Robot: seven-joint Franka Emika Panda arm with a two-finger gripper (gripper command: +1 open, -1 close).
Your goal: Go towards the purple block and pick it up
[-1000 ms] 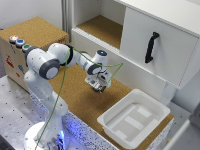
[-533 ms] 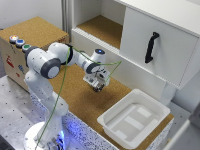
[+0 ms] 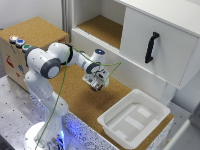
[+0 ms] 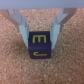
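The purple block, with a yellow letter on its top face, lies on the cork surface in the wrist view. My gripper is lowered over it, one finger on each side; the jaws have closed in to the block's sides, with no clear gap showing beside it. In the exterior view the gripper hangs low over the cork board in the middle of the scene, and the hand mostly hides the block.
A white tray sits at the exterior view's right on the cork board. Behind stands a white cabinet with a black handle and an open shelf. A cork-topped box with coloured buttons stands at the left.
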